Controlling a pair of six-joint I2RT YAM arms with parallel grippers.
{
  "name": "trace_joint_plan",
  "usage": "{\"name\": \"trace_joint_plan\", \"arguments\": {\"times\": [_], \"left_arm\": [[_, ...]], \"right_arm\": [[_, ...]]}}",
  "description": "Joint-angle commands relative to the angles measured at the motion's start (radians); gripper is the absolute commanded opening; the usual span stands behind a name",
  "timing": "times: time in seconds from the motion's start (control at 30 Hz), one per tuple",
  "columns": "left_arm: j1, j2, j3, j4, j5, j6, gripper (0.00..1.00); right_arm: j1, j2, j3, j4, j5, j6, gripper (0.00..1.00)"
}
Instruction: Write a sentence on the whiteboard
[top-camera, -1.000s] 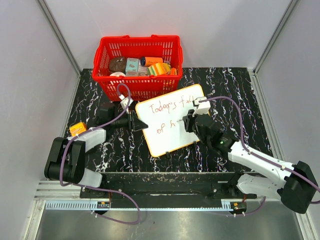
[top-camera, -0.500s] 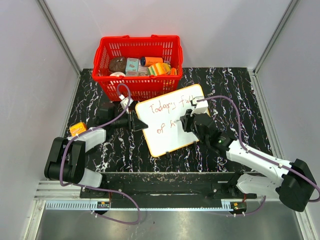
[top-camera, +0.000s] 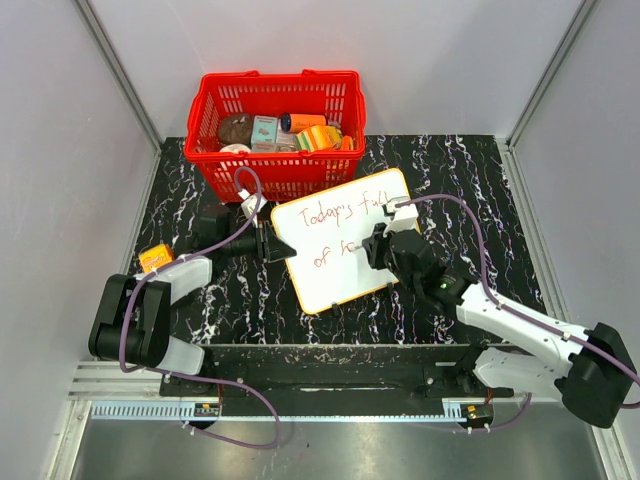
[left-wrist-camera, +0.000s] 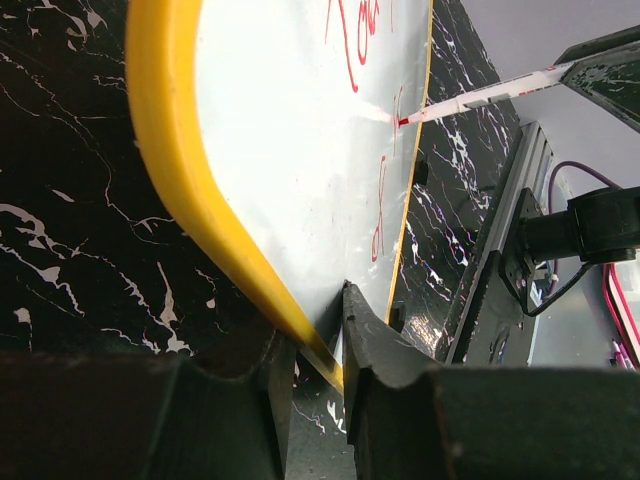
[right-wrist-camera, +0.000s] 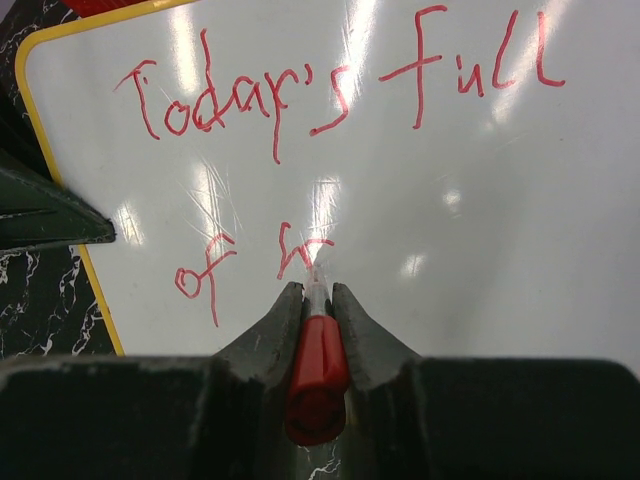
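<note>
Whiteboard (top-camera: 335, 285) lies at centre of the overhead frame on the black marbled surface (top-camera: 450, 170), turned so its upper right corner sits higher in the frame than its upper left; its top edge is just below the red basket (top-camera: 275, 82), which holds assorted packaged goods; thin yellow rim runs all round the board.

Sentence (right-wrist-camera: 300, 95) in red: first line reads "Today's full"; second line, lower left of the board, reads "of" and then an h and the start of a second letter; not legible beyond that.

Left hand (left-wrist-camera: 318, 335) at the board's left edge; its two dark fingers (left-wrist-camera: 375, 350) are clamped on the yellow rim, one finger on each face of the board, in contact; grasping the whiteboard.

Right hand (right-wrist-camera: 318, 292) over the right half of the board in the overhead frame; clenched on a red marker (right-wrist-camera: 318, 375), barrel held between the two fingers; tip touches the board at the foot of the partly formed second letter, just right of the h.

Small orange item (top-camera: 155, 258) on the surface at centre left, well apart from the board.
</note>
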Motion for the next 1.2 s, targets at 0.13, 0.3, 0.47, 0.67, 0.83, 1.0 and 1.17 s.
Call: {"name": "trace_joint_plan", "arguments": {"times": [0.13,0.3,0.47,0.67,0.83,1.0,1.17], "left_arm": [[-0.026,0.024,-0.003,-0.034,-0.089,0.123,0.0],[-0.028,0.025,-0.003,-0.035,-0.089,0.123,0.0],[-0.028,0.024,-0.003,-0.035,-0.089,0.123,0.0],[-0.028,0.027,-0.001,-0.035,-0.089,0.125,0.0],[-0.028,0.025,-0.001,-0.037,-0.089,0.125,0.0],[-0.03,0.025,-0.001,-0.037,-0.089,0.125,0.0],[-0.03,0.027,0.0,-0.037,-0.091,0.125,0.0]], "right_arm": [[-0.008,-0.026,-0.012,-0.012,0.048,0.001,0.0],[-0.008,-0.003,0.014,-0.01,0.07,-0.013,0.0],[-0.014,0.014,0.052,-0.004,0.085,-0.025,0.0],[-0.02,0.029,0.081,0.011,0.085,-0.033,0.0],[-0.023,0.044,0.098,0.019,0.087,-0.037,0.0],[-0.025,0.018,0.095,0.019,0.068,-0.037,0.0],[-0.025,-0.026,0.071,0.016,0.085,-0.042,0.0]]}}
